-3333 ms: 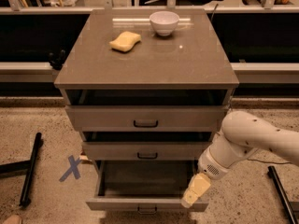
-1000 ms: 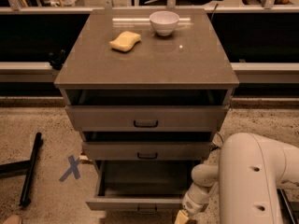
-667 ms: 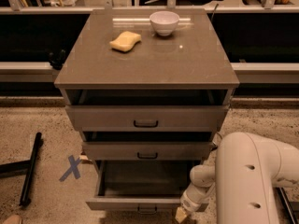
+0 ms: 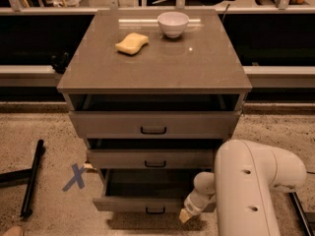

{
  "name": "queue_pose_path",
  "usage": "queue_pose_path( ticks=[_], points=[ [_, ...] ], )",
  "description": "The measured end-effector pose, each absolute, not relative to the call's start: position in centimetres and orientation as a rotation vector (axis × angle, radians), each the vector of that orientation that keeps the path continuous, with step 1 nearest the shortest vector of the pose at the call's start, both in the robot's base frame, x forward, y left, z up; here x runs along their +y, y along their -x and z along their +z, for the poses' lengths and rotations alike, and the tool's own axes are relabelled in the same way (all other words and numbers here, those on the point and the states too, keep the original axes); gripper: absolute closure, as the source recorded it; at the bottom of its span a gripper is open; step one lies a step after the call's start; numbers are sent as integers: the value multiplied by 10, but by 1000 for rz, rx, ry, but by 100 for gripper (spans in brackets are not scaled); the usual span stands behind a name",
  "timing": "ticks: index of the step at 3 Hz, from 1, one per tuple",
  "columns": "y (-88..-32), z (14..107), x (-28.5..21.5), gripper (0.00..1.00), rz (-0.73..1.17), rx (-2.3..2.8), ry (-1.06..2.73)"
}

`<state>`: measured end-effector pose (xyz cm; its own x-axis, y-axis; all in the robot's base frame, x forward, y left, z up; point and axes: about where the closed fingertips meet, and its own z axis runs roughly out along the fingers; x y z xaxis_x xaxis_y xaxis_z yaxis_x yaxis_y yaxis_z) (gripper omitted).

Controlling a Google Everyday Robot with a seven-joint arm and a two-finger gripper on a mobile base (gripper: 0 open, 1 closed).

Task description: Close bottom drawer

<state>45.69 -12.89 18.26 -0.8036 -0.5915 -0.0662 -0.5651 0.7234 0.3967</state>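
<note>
Gripper (image 4: 187, 214) sits low at 5 o'clock in the frame, its yellowish tip against the right end of the bottom drawer (image 4: 128, 204) front panel, at 3 o'clock from the dark pull handle (image 4: 155, 210). Jaws: can't tell if spread or pressed together. The bulky white arm (image 4: 251, 191) fills the 4 to 5 o'clock corner and hides the cabinet's lower right side.

The bottom drawer is pulled out the farthest of the three, dark interior showing. The middle drawer (image 4: 152, 159) at 12 o'clock above it sticks out a little, and the top drawer (image 4: 152, 124) is also slightly out, with a dark gap under the bench (image 4: 157, 68) top.

At 9 o'clock from the bottom drawer there's a blue X tape mark (image 4: 75, 177) on the floor, and farther left a black bar (image 4: 32, 178) lies on the ground, well apart from the drawer. Open floor in front of the drawer's left half.

On the bench top, toward 12 o'clock: a yellow sponge (image 4: 132, 43) and a white bowl (image 4: 173, 23), near each other, not touching, both away from the front edge.

The floor (image 4: 44, 132) is speckled terrazzo. A pale ledge (image 4: 29, 73) runs behind the cabinet on both sides, dark above it.
</note>
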Motion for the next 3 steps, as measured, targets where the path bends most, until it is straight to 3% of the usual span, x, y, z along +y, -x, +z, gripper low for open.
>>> queue_pose_path(
  ticks=[3],
  points=[
    [-494,153,-144,100,-539,-3044,-857]
  ],
)
